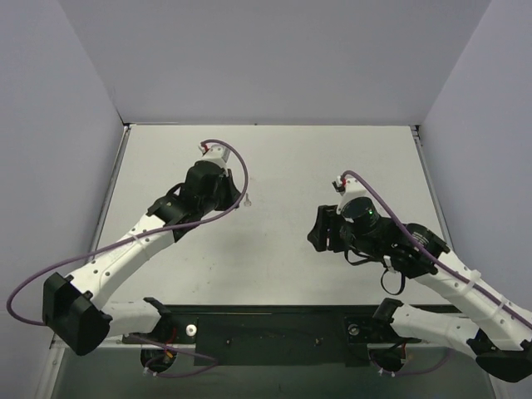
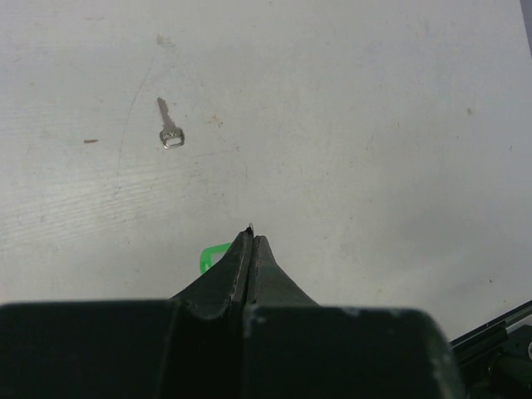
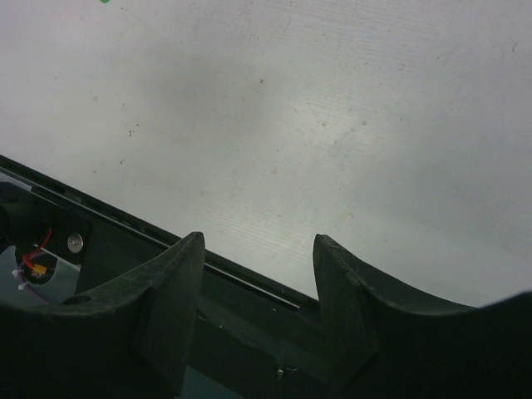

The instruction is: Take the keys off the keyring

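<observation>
The key (image 2: 170, 130), slim grey metal with a small head, lies alone on the white table, ahead and left of my left gripper (image 2: 252, 237). It also shows in the top view (image 1: 247, 199). The left gripper (image 1: 233, 199) is shut, with a thin bit of metal ring showing at its tips. The green tag of the keyring (image 2: 212, 256) peeks out from under the left finger. The tag is hidden in the top view. My right gripper (image 3: 256, 249) is open and empty, well above the table, at centre right in the top view (image 1: 318, 231).
The black rail (image 3: 125, 237) along the table's front edge shows beyond the right gripper's fingers in the right wrist view. White walls (image 1: 75, 100) close in the table on the left, back and right.
</observation>
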`<move>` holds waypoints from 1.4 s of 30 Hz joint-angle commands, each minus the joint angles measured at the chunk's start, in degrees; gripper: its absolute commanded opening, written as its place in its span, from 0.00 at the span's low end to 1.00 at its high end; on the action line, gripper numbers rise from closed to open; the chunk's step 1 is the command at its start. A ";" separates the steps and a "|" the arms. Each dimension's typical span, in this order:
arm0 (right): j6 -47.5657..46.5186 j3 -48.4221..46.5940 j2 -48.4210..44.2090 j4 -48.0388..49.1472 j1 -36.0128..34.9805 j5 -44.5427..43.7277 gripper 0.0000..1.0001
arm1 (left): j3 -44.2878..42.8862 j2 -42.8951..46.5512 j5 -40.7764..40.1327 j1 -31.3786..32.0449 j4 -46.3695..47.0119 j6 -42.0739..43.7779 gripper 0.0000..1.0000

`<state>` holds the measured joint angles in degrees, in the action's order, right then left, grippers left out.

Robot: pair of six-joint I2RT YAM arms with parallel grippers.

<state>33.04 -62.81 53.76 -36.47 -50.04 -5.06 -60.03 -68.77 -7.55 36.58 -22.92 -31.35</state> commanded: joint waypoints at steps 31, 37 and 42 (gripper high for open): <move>5.64 0.32 -6.65 -6.16 -1.20 -3.82 0.68 | -25.32 -24.14 14.32 -4.67 4.11 -1.52 0.85; 4.32 -1.35 -4.89 -6.07 -1.11 -5.13 0.68 | -21.63 -16.93 14.14 -6.08 2.00 0.76 0.86; 3.53 -0.83 -4.63 -5.81 -1.02 -7.24 0.70 | -9.79 -6.84 13.00 -6.43 4.02 1.21 0.86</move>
<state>37.89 -62.19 49.08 -41.47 -50.72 -9.15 -77.78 -83.53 5.93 30.48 -20.71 -31.62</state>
